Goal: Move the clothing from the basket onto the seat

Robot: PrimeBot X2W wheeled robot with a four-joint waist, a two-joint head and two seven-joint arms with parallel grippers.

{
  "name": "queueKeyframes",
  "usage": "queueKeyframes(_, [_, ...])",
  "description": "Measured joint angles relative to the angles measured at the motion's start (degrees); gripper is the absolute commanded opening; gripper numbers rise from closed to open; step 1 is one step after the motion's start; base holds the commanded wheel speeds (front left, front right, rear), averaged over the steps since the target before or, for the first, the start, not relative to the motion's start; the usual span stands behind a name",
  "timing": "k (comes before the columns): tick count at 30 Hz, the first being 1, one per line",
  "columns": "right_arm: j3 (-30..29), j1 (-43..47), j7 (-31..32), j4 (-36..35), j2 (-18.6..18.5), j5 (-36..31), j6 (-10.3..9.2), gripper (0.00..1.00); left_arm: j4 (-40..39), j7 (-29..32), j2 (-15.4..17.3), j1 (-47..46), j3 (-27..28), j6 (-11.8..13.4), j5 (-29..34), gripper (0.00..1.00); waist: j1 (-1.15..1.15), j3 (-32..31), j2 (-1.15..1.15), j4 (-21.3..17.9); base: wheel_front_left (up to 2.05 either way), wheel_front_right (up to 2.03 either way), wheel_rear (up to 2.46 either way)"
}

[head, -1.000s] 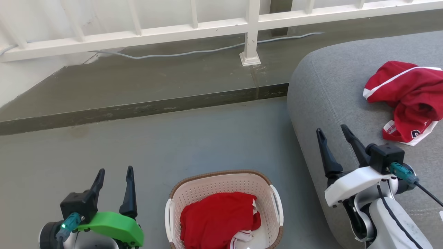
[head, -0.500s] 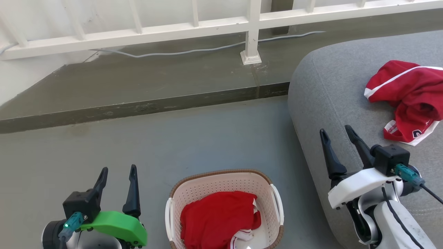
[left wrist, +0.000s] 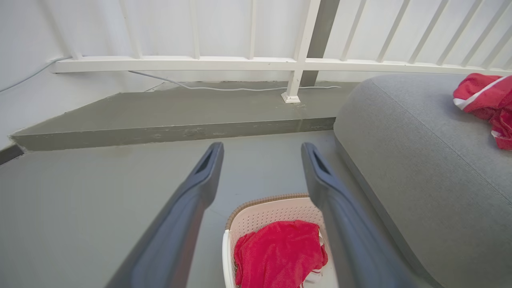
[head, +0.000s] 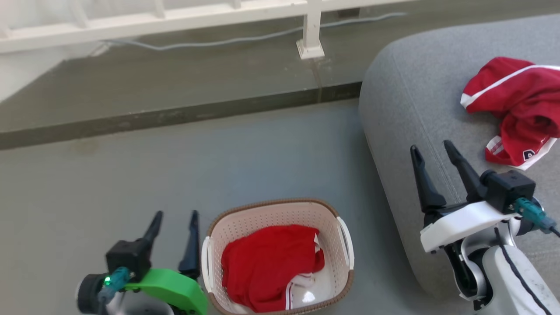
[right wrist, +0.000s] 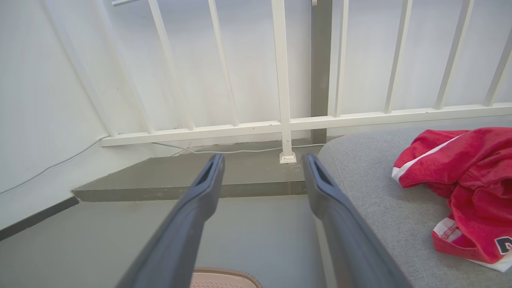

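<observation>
A cream perforated basket (head: 339, 218) with a brown rim stands on the floor at the bottom centre and holds a crumpled red garment (head: 267, 264) with white trim. The same basket (left wrist: 256, 216) and garment (left wrist: 278, 254) lie below my left fingers. A second red garment (head: 516, 107) with a white stripe lies on the grey seat (head: 415, 87) at the right. My left gripper (head: 175, 216) is open and empty, just left of the basket. My right gripper (head: 431, 146) is open and empty above the seat's front edge, left of the garment (right wrist: 464, 180) there.
A white railing (head: 308, 26) with a post foot stands on a raised concrete step (head: 175, 116) at the back, and a grey cable (head: 245, 39) runs along it. Grey floor (head: 131, 175) stretches between the step and the basket.
The head camera has tilted down and the scene has shifted up in view. My left gripper now sits closer to the basket's left side. The garments lie as before.
</observation>
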Motion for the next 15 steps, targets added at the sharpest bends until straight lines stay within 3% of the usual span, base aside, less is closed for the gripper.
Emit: queueKeyframes(15, [-1.03,-2.53,0.21,-7.09,0.26,0.98,-0.57,1.00,10.16,6.48,-1.77,-8.60,-14.40,-6.49,3.42,1.00,0.00,11.44,0.00,-2.90,0.00,0.00,0.00])
